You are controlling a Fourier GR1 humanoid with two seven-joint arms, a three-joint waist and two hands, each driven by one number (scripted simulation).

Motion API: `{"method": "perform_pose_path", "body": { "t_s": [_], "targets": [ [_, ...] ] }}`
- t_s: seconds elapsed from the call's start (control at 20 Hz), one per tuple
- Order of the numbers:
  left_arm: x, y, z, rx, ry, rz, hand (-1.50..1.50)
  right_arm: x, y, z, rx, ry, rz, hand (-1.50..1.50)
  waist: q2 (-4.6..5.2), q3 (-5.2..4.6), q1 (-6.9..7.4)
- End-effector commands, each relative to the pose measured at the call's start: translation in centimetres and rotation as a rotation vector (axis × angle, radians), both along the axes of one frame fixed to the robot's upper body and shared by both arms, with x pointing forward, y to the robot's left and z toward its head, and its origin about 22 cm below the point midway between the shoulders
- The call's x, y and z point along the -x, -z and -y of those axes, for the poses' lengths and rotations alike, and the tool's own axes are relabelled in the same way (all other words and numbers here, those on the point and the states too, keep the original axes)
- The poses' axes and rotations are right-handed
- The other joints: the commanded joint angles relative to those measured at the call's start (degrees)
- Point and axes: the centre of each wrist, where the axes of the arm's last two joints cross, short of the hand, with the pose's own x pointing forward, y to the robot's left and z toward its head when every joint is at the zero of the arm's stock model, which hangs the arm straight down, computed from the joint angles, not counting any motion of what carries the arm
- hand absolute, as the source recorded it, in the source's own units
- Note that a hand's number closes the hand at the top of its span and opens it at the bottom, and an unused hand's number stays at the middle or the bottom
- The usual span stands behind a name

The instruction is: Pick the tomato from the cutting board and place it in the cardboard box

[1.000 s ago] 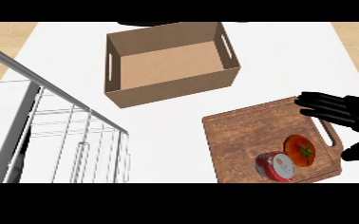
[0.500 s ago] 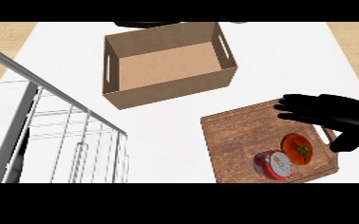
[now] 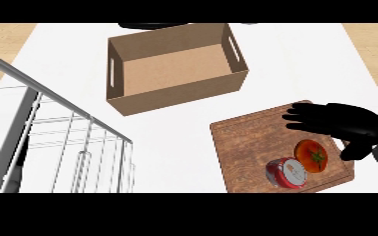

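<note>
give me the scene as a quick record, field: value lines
tomato: tomato on the cutting board, not held
beside tomato: red-rimmed can, standing on the board
right hand: right hand open, over the board's far right part, just above the tomato
cardboard box: cardboard box open-topped, nothing seen inside, up and left of the board
left edge: wire rack
left hand: not in view

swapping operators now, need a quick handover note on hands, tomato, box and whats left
Right hand: open, fingers spread over the cutting board, just above the tomato, not gripping it.
Left hand: not in view.
Tomato sits on the board beside a small red-rimmed can.
Cardboard box stands open further up the counter, nothing visible inside.
Done: hand positioned at the board.
Left: grasp the tomato, lift it, carry it to the box, release.
</note>
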Motion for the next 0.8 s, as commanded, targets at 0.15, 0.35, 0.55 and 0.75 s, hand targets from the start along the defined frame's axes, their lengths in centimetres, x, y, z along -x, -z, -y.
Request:
{"method": "perform_pose_path", "body": {
  "t_s": [0.15, 0.35, 0.55, 0.75],
  "targets": [
    [-2.1, -1.4, -0.1, 0.015, 0.006, 0.028, 0.0, 0.4, -1.3, 0.4, -0.055, -0.107, -0.048, -1.5, -0.09, 0.25, -0.77],
    [-0.8, -2.1, 0.5, -0.009, 0.014, 0.055, 0.0, 1.2, 0.4, -0.9, -0.04, -0.151, -0.091, -1.5, -0.13, 0.29, -0.19],
    [-1.1, -1.5, 0.0, -0.003, 0.013, 0.03, 0.0, 2.2, 0.4, -0.8, -0.068, -0.183, -0.075, -1.5, -0.11, 0.27, -0.51],
    [-2.1, -0.2, 0.9, 0.017, -0.009, 0.032, 0.0, 3.6, -1.5, -0.2, -0.025, -0.186, -0.059, -1.5, -0.12, 0.24, -1.04]
  ]
}}
